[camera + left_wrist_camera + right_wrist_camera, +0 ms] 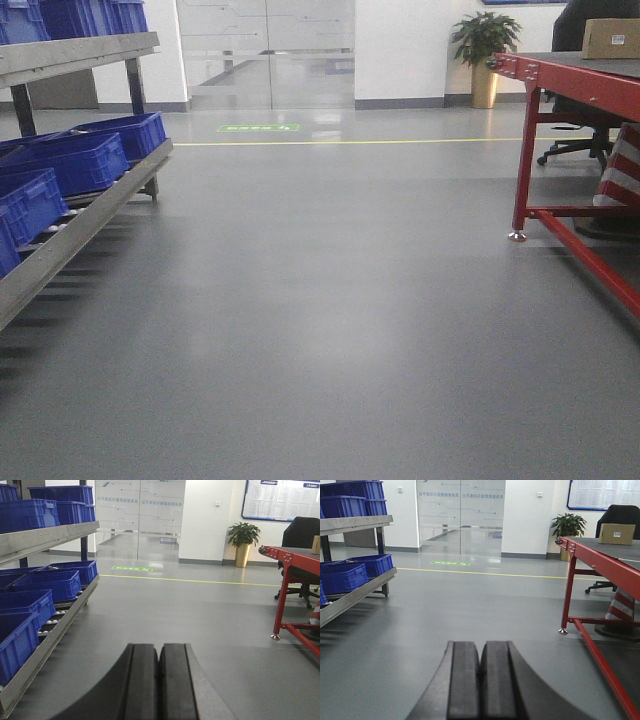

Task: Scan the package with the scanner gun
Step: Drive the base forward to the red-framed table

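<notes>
The package [611,38] is a tan cardboard box with a small white label. It stands on the far end of the red-framed table [570,78] at the right. It also shows in the right wrist view [617,533], and its edge shows in the left wrist view [316,545]. The scanner gun is out of view. My left gripper [159,647] is shut and empty, well above the grey floor. My right gripper [481,645] is shut and empty too, left of the table. Both are far from the package.
A metal roller rack [70,235] with several blue crates [75,160] lines the left side. The red table's legs and low bars [600,660] run along the right. A black office chair [300,535], a potted plant [482,45] and glass doors [265,50] stand at the back.
</notes>
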You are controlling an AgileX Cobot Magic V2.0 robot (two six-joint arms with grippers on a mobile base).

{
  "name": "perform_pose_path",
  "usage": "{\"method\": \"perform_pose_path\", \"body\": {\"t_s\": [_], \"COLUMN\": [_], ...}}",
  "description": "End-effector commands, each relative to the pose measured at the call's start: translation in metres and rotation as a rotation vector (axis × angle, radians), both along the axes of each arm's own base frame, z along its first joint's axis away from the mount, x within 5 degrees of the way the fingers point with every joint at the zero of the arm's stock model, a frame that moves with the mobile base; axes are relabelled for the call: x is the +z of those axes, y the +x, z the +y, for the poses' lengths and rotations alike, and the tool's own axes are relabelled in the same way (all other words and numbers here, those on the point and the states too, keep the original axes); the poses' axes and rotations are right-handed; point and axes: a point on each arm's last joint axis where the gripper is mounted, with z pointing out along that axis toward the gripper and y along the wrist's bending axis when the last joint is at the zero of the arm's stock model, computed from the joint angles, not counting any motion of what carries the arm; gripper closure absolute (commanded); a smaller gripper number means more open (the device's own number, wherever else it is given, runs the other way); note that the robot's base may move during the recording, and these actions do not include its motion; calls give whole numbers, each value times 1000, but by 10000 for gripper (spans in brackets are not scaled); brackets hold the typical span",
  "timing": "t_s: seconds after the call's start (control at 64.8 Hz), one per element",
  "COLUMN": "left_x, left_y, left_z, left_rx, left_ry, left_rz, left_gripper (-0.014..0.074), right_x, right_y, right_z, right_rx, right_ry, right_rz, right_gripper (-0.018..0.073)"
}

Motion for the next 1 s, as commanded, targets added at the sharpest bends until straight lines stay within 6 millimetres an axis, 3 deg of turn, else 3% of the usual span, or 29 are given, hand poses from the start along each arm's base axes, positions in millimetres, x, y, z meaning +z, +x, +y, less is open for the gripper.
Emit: {"method": "perform_pose_path", "body": {"t_s": [0.0, 0.988], "left_x": [3, 3], "left_y": [-1, -1], "left_z": [0, 0], "left_rx": [1, 1], "left_ry": [-7, -7], "left_rz": [-26, -26], "left_gripper": [708, 708], "right_x": [1, 1], "right_y": [0, 0], "right_z": [0, 0], "right_rx": [-4, -4], "right_ry": [-4, -4], "right_rz": [-15, -15], "right_gripper": [727, 727]}}
